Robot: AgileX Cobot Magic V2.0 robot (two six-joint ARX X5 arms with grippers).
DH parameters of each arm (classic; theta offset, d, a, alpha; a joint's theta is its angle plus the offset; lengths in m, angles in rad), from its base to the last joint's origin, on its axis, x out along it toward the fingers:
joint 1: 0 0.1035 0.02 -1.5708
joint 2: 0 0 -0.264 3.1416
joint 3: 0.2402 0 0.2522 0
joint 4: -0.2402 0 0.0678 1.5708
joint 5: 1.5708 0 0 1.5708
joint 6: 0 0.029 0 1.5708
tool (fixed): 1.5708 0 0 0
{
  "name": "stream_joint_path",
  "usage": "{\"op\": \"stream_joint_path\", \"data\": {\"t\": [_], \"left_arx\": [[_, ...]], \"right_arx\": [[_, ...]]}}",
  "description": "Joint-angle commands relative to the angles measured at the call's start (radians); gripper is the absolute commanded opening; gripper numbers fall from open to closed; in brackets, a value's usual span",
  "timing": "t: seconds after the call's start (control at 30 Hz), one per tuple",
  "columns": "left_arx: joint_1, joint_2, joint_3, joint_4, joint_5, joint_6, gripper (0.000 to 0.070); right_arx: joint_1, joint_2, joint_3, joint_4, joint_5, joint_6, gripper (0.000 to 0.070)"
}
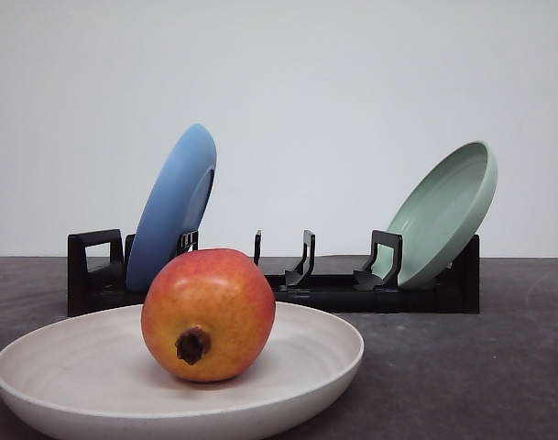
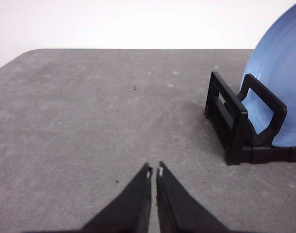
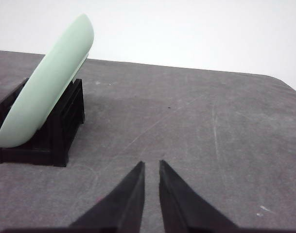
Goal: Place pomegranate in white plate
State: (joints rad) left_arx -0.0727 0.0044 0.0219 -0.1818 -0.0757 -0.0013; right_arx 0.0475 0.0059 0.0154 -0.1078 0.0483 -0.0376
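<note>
The pomegranate (image 1: 208,313) sits in the white plate (image 1: 324,353); left hand (image 2: 154,172) and right hand (image 3: 151,165) are clenched, empty.

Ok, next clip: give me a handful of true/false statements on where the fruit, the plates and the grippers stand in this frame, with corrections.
1. The pomegranate sits in the white plate. True.
2. The blue plate lies flat on the table. False: it stands tilted in the black rack.
3. The left gripper holds the pomegranate. False: its fingers are nearly together over bare table, with nothing between them.
4. The pale green plate leans at the rack's right end. True.
5. The right gripper is shut on the green plate. False: it is apart from it, holding nothing.
</note>
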Motion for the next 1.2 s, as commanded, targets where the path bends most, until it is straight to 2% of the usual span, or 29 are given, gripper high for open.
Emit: {"op": "stream_joint_path", "data": {"t": [0.0, 1.17], "left_arx": [[-0.002, -0.001, -0.01, -0.005, 0.002, -0.008, 0.0], [-0.002, -0.001, -0.01, -0.005, 0.002, -0.008, 0.0]], "right_arx": [[0.003, -0.002, -0.003, 0.011, 0.002, 0.0, 0.0052], [0.003, -0.002, -0.003, 0.011, 0.002, 0.0, 0.0052]]}}
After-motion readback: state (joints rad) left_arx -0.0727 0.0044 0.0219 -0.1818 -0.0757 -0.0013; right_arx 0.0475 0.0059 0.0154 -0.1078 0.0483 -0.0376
